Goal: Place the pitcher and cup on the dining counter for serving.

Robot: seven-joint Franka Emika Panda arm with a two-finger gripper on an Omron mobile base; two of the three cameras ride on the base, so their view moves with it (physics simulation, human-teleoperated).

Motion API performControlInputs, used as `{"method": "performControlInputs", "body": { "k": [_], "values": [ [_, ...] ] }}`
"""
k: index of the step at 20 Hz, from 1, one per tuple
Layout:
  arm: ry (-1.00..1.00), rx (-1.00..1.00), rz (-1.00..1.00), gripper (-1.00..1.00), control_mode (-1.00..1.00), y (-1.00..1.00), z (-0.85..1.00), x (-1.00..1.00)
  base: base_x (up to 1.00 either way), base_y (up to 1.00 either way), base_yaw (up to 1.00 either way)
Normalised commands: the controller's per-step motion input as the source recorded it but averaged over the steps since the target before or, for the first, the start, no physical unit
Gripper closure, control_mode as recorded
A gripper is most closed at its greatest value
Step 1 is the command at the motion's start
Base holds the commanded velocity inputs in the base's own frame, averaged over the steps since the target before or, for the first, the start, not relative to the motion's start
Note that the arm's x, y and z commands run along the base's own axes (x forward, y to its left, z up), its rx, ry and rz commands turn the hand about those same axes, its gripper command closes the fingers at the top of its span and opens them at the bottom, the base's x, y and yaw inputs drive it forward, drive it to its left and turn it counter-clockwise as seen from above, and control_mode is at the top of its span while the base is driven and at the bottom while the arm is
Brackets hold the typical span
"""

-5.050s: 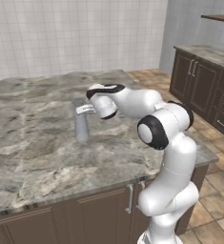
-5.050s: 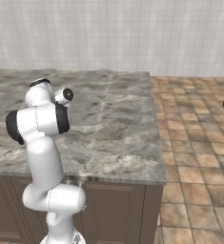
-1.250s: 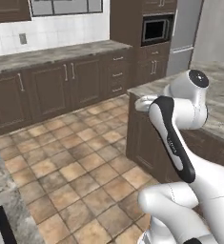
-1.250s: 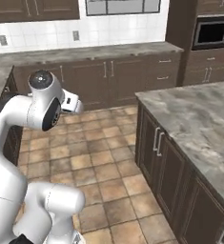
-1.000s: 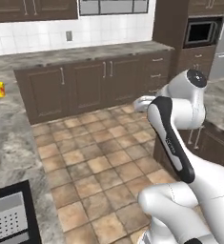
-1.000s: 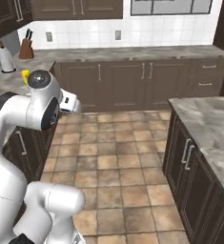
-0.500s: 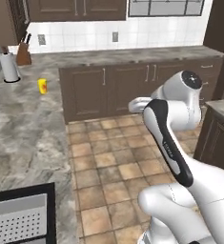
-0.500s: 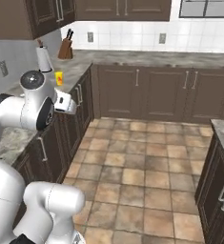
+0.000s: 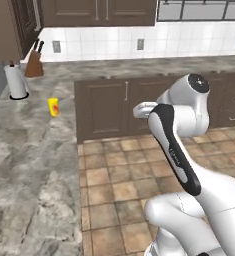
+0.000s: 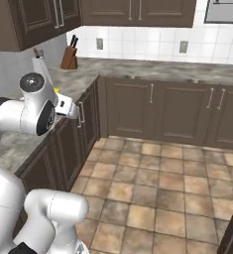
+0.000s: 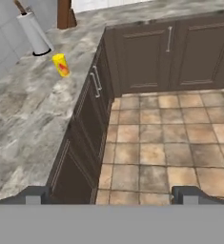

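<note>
The cup (image 11: 61,65) is a small yellow tumbler with a red mark. It stands upright on a grey veined kitchen counter (image 11: 23,114), far ahead of my gripper (image 11: 111,195) and to its left. The gripper is open, its fingertips (image 11: 33,195) wide apart with nothing between them, and it hangs over the tiled floor beside the counter's dark cabinets. In the left base view the cup (image 9: 53,107) sits at the left, well away from my arm. The pitcher and the dining counter are out of view.
A white paper-towel roll (image 11: 35,33) and a wooden knife block (image 11: 65,13) stand behind the cup near the tiled wall. Dark brown cabinets (image 10: 152,111) run under the L-shaped counter. The brown tiled floor (image 10: 157,188) lies open ahead.
The whole scene has swung across both base views, so the cameras have turned. The cup, towel roll and knife block now lie nearer the middle. The gripper stays open.
</note>
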Motion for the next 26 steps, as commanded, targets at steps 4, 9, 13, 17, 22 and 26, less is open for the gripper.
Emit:
{"method": "performControlInputs", "body": {
  "k": [4, 9, 13, 17, 22, 26],
  "values": [
    [0.0, 0.0, 0.0, -1.0, 1.0, 0.0, 0.0, 0.0, 1.0, -0.38, 0.17],
    [0.0, 0.0, 0.0, -1.0, 1.0, 0.0, 0.0, 0.0, 1.0, -0.48, 0.19],
    [0.0, 0.0, 0.0, -1.0, 1.0, 0.0, 0.0, 0.0, 1.0, -0.52, 0.21],
    [0.0, 0.0, 0.0, -1.0, 1.0, 0.0, 0.0, 0.0, 1.0, -0.57, 0.26],
    [0.0, 0.0, 0.0, -1.0, 1.0, 0.0, 0.0, 0.0, 0.9, -0.46, 0.6],
    [0.0, 0.0, 0.0, -1.0, 1.0, 0.0, 0.0, 0.0, 0.72, -0.3, 0.75]
  ]
}}
